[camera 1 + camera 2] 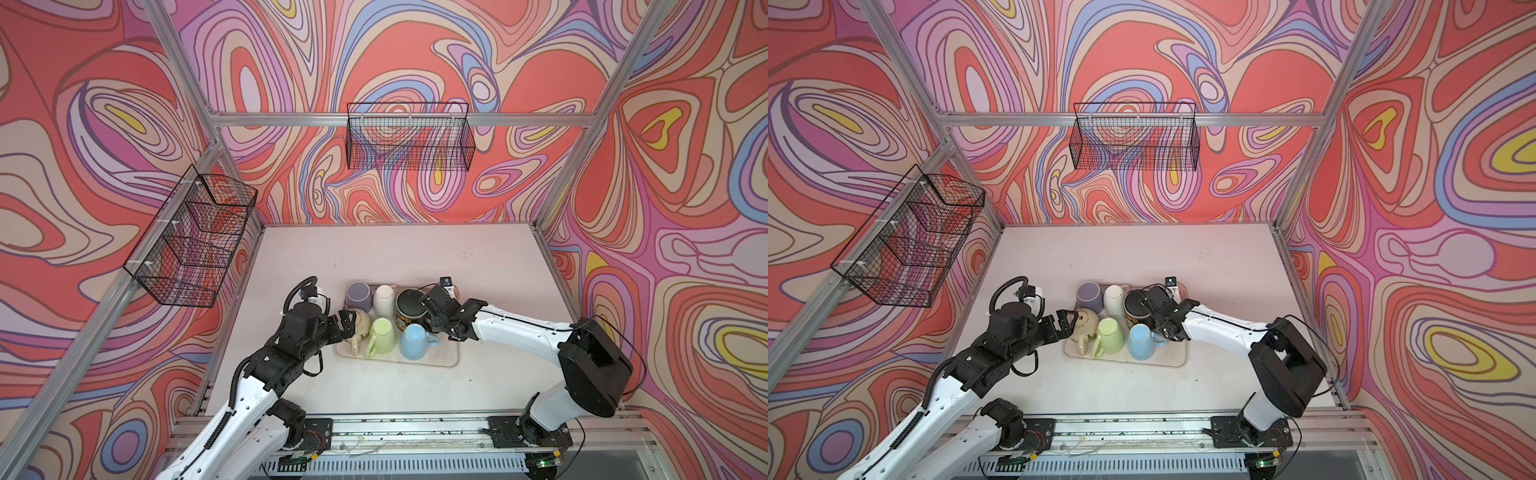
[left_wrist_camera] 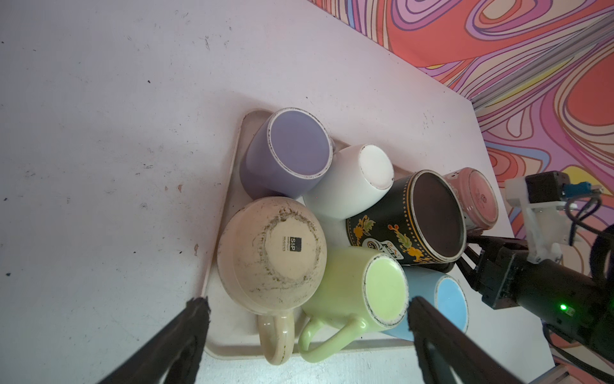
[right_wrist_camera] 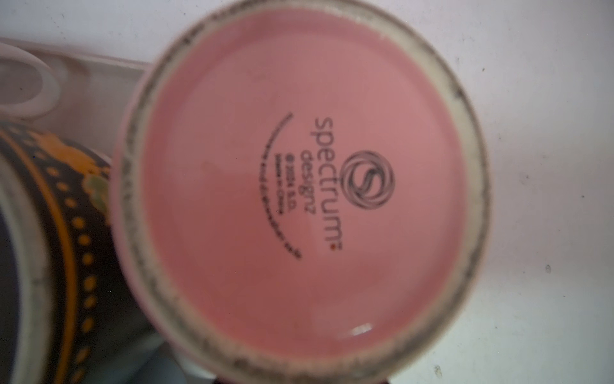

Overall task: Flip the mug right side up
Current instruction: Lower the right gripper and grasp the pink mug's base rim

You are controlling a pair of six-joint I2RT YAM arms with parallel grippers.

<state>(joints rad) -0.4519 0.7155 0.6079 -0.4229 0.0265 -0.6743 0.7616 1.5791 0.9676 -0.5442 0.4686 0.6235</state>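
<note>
In both top views the left gripper (image 1: 348, 321) hovers spread wide by the cream mug (image 1: 363, 322) at the tray's (image 1: 444, 358) left end, with the right gripper (image 1: 432, 316) low beside the black mug (image 1: 409, 309). The left wrist view shows the pink mug (image 2: 475, 198) upside down just past the black mug, with the right gripper at it. The right wrist view is mostly pink base and bare table (image 3: 548, 133); whether those jaws clamp cannot be told.

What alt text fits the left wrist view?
A tight cluster of seven bottoms-up mugs fills the middle, a beige tray showing beneath the nearer ones. The left gripper, jaws open, frames the cream mug and green mug.
</note>
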